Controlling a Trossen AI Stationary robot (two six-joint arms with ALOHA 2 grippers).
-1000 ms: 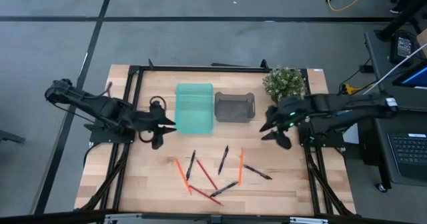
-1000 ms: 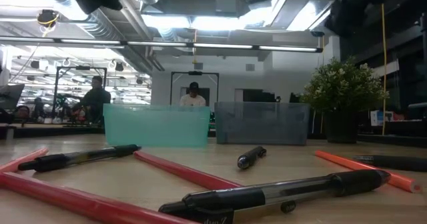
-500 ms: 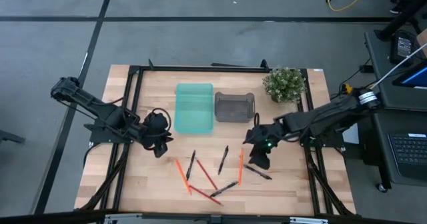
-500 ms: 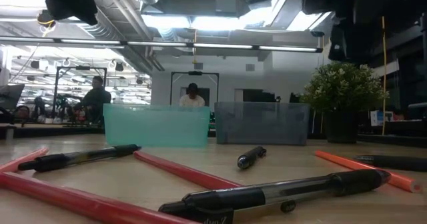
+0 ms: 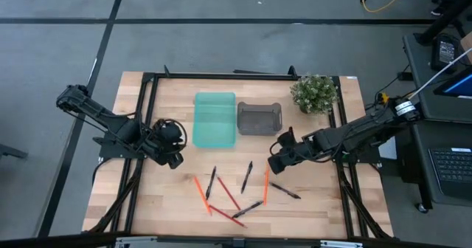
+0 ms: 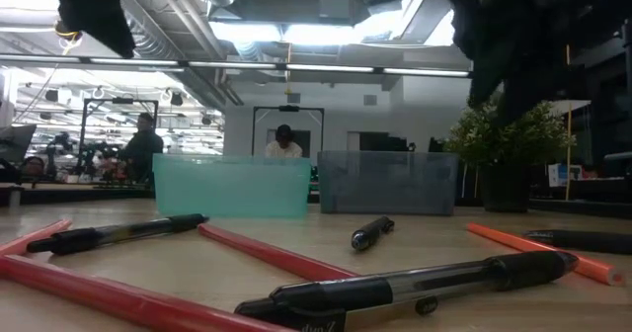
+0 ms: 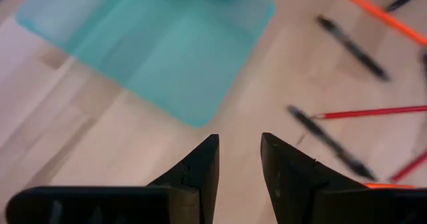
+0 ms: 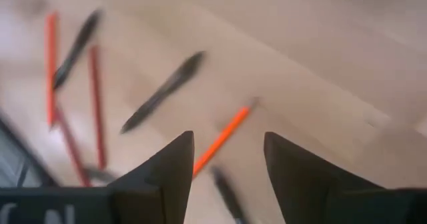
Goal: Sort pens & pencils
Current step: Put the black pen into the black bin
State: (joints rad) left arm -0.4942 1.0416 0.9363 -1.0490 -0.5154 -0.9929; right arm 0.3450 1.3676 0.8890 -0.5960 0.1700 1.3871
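Note:
Several black pens (image 5: 246, 176) and orange and red pencils (image 5: 227, 193) lie scattered flat on the wooden table near its front middle. They also show in the low view, a pen (image 6: 415, 283) nearest the camera and a red pencil (image 6: 276, 255) behind it. My left gripper (image 5: 174, 149) is open and empty, left of the pile, near the front left corner of the teal bin (image 5: 214, 119). Its wrist view shows the open fingers (image 7: 239, 163). My right gripper (image 5: 275, 160) is open and empty just right of the pile, above an orange pencil (image 8: 223, 137) and a black pen (image 8: 163, 91).
A grey bin (image 5: 259, 119) stands right of the teal bin at the table's middle. A potted plant (image 5: 315, 93) stands at the far right. People sit in the room beyond the table (image 6: 285, 139). Bare wood lies along the table's left and right sides.
My right gripper has gone from beside the plant toward the table's left and near edge, ending close over the right side of the pen and pencil pile. My left gripper has shifted a little left and downward. The pens and pencils have not moved.

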